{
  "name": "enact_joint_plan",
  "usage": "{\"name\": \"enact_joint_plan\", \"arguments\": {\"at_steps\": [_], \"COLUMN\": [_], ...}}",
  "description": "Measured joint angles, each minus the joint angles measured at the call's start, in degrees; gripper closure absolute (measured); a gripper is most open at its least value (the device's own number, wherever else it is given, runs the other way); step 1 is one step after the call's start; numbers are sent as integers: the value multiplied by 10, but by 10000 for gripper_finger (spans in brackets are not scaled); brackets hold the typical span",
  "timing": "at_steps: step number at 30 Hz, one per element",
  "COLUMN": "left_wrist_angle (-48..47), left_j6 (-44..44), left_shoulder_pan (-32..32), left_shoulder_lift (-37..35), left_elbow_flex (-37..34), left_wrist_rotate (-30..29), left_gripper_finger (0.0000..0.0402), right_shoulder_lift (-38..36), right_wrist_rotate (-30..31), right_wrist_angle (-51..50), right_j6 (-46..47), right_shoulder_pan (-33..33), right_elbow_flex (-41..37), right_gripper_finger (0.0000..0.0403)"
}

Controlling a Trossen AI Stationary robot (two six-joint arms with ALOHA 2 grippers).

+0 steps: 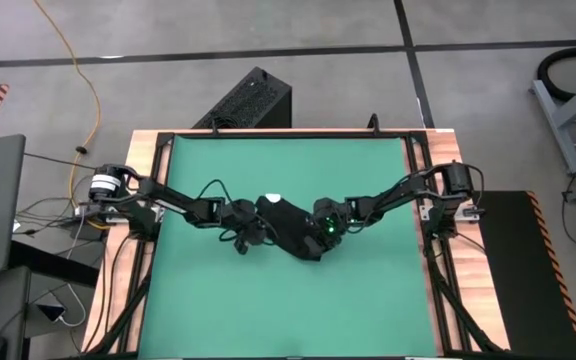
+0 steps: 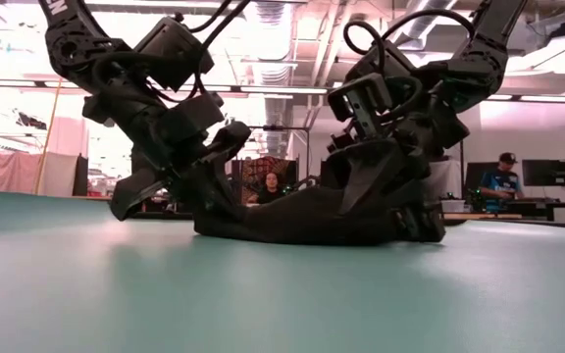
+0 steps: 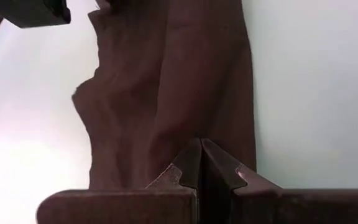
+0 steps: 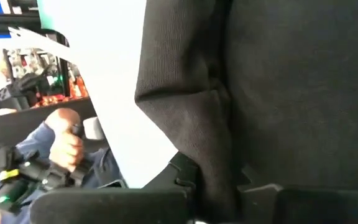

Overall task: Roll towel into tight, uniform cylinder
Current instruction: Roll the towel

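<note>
The black towel (image 1: 290, 228) lies bunched in a loose, partly rolled heap at the middle of the green mat (image 1: 288, 310), its white tag (image 1: 271, 199) at the far edge. In the low view the towel (image 2: 302, 221) rests along the mat and rises at its right end. My left gripper (image 1: 252, 225) is shut at the towel's left end. My right gripper (image 1: 318, 232) is at the right end, shut on cloth. In the left wrist view the towel (image 3: 166, 93) stretches away beyond the shut fingers (image 3: 188, 165). My left gripper (image 3: 202, 155) points slanting down from the table's left at the towel's left end (image 3: 166, 155), fingers shut with nothing between them; whether the tips touch the cloth I cannot tell. My right gripper (image 4: 219, 180) pinches a raised fold of the towel (image 4: 213, 143) between its two fingers, slanting down from the table's right. That end stands lifted (image 2: 371, 181) while the remainder lies on the mat.
A black ribbed box (image 1: 251, 100) stands on the floor beyond the table's far edge. The wooden frame (image 1: 153, 140) borders the mat. Bare mat lies near and far of the towel. People (image 2: 270, 186) sit in the room behind; a person's hand (image 4: 67, 143) shows in the right wrist view.
</note>
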Motion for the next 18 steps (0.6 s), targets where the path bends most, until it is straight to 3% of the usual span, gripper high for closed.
{"name": "enact_joint_plan", "arguments": {"at_steps": [10,18], "left_wrist_angle": [-28,-33], "left_j6": [-13,-32], "left_shoulder_pan": [2,21], "left_shoulder_lift": [0,0], "left_elbow_flex": [-4,-6], "left_wrist_rotate": [15,55], "left_gripper_finger": [402,401], "right_shoulder_lift": [-8,-62], "right_wrist_rotate": [65,213], "right_wrist_angle": [-90,-167], "right_j6": [-76,-123], "right_shoulder_pan": [0,19], "right_elbow_flex": [3,-2], "right_gripper_finger": [340,285]}}
